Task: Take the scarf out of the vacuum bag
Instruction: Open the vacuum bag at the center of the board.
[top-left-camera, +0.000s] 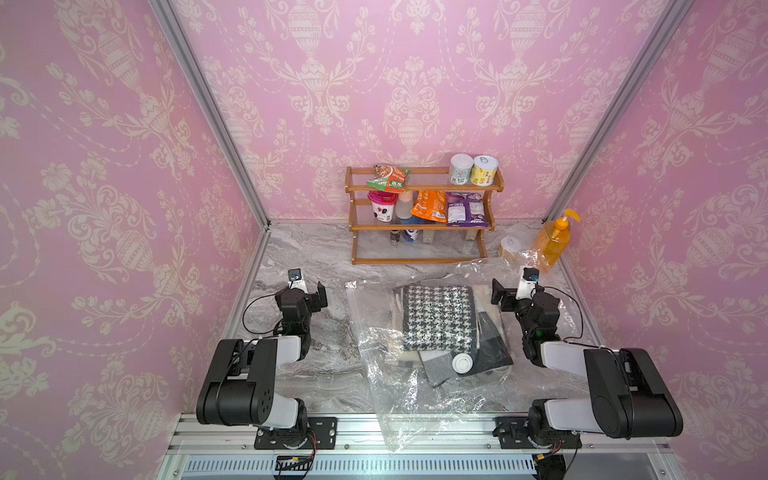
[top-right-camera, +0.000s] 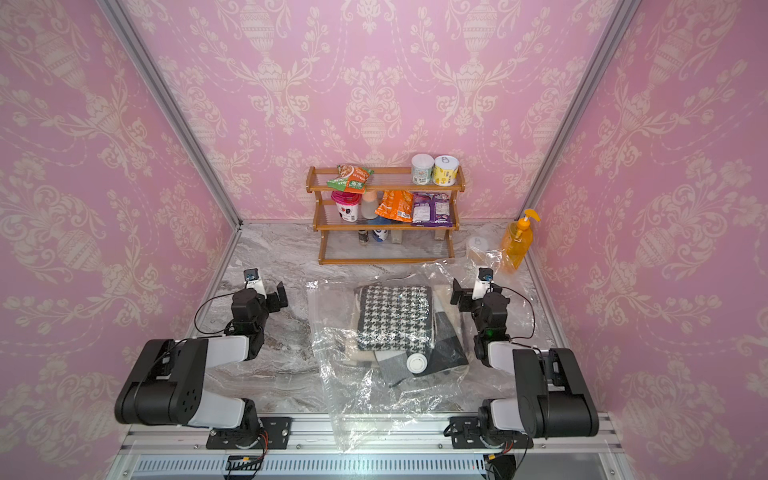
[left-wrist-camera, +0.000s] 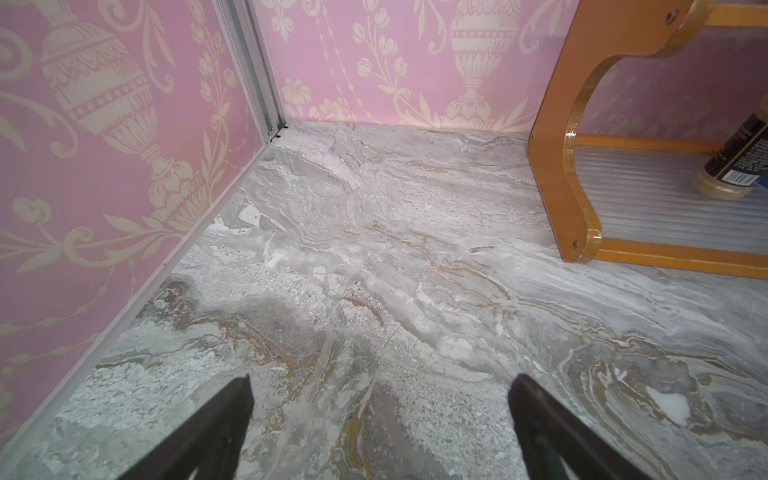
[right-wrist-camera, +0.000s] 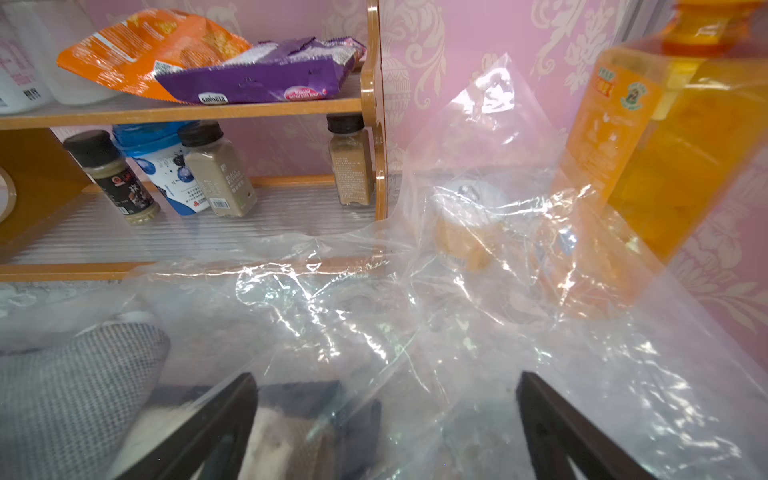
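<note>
The large, crinkly, clear plastic vacuum bag (top-left-camera: 386, 399) overhangs the near edge of the grey marbled desk (top-left-camera: 316, 324), with the folded black-and-white houndstooth scarf (top-left-camera: 438, 318) wholly inside it. The left jaws and right jaws flank it, released and empty; removal has not begun.

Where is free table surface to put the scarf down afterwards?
Free: the grey marble tabletop between the left wall, the wooden three-tier rack and the large clear plastic vacuum bag. Crowded: the far right corner, with the orange pump bottle.
</note>
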